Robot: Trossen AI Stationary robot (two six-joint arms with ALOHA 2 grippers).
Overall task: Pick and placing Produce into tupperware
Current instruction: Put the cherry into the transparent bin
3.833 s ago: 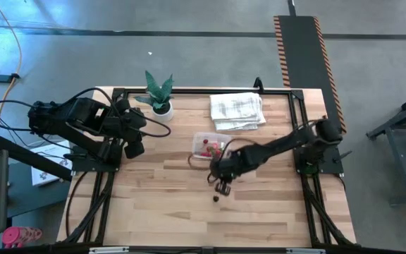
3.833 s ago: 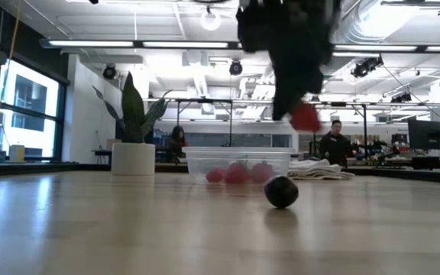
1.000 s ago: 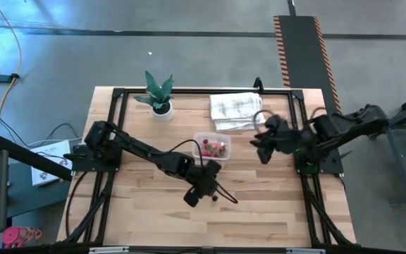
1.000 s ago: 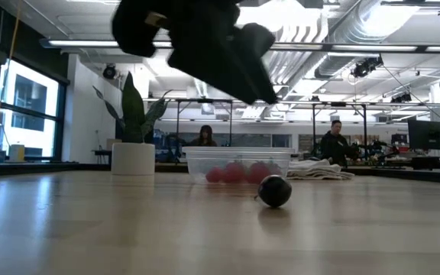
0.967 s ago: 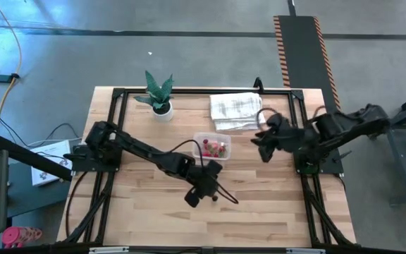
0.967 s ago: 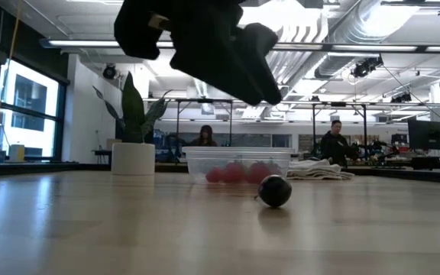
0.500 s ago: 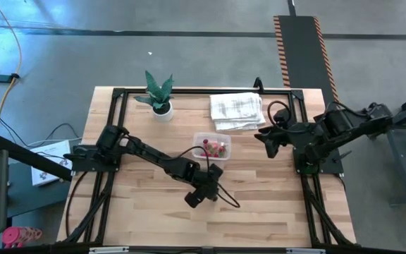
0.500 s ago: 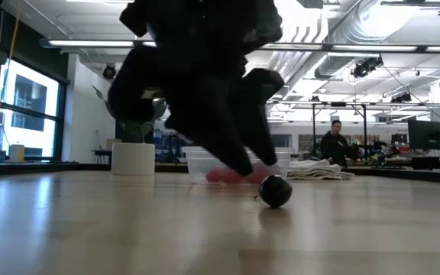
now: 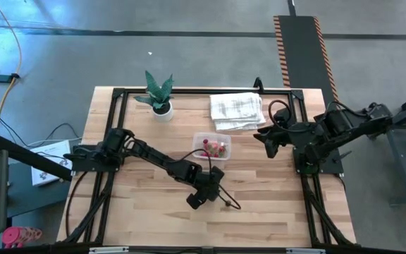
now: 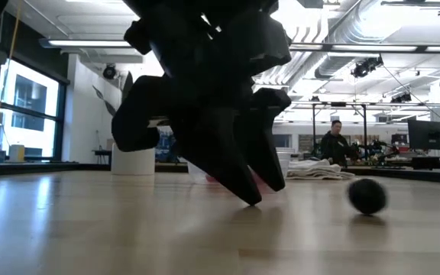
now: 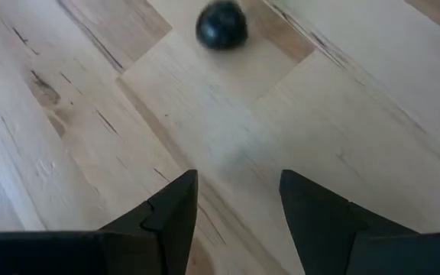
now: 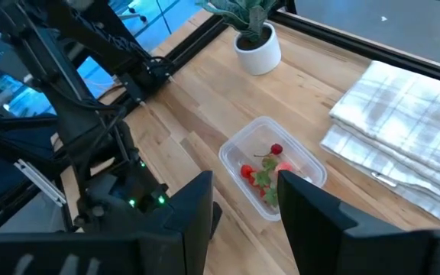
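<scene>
High view looking straight down, far off, taking in whole tabletop (image 9: 146,212) and both arms. Low view sitting at tabletop level, facing room behind, left hand (image 10: 254,195) filling frame centre, very near. Left wrist view pointing down at bare wood, close. Right wrist view looking across from higher up. High and right wrist views sharing tupperware (image 9: 211,147) and potted plant (image 9: 159,94).

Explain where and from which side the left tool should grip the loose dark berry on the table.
Grip the dark berry across its widest middle, from straight above. It is a small ball lying free on the bare table, so it probably rolls if nudged sideways. The open left tool sits just short of it.
</scene>
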